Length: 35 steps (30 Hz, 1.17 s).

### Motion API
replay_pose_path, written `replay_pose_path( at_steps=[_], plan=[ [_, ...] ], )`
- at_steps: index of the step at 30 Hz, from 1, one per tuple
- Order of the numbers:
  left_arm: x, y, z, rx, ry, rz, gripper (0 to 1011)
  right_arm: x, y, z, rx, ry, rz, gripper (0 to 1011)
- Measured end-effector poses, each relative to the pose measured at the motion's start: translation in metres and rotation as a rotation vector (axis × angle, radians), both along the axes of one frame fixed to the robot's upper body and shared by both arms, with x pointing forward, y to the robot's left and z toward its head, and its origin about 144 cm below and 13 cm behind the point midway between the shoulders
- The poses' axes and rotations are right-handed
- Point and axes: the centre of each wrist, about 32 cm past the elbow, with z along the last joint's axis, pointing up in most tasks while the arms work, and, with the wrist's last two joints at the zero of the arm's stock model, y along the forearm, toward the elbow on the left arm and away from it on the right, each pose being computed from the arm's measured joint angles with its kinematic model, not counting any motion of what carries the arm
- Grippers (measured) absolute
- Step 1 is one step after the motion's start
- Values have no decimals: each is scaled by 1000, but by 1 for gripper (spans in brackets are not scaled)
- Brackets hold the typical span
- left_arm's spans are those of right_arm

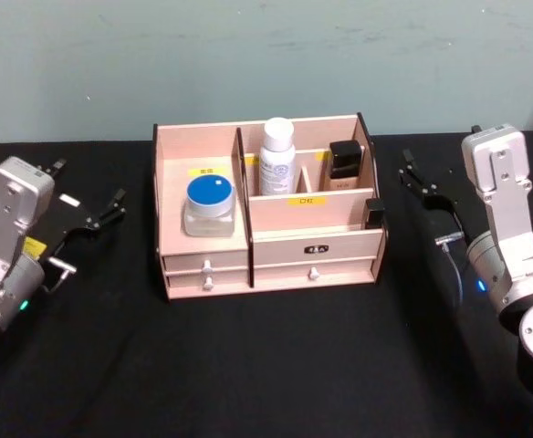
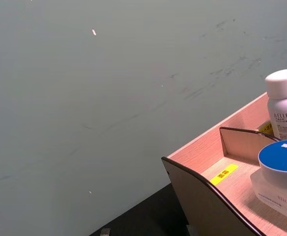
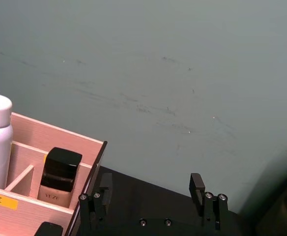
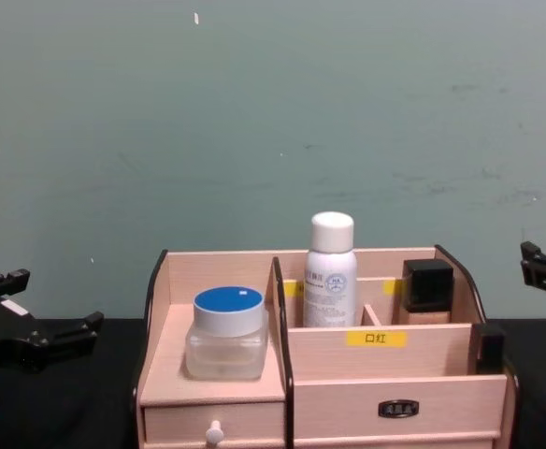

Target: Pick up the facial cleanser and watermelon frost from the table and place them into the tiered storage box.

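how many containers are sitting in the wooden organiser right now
4: a clear jar with a blue lid in the left compartment, a white bottle in the back middle, a black-capped beige bottle back right, and a small black item at the front right. Others may be hidden.

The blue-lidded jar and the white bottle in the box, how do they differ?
The jar is squat and wide; the bottle is tall and slim. The jar has a clear body with a blue lid; the bottle is white with a white cap and printed label. The jar sits in the left compartment of the box; the bottle stands in a rear middle slot. Both stand upright, and neither is held by an end effector.
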Motion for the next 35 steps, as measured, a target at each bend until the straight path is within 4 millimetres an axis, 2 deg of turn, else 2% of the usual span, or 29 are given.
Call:
replay_pose_path(
  at_steps=[35],
  plan=[
    [0, 0, 0, 0, 0, 0, 1001, 0, 1, 2, 4, -7, -1, 1002]
  ],
)
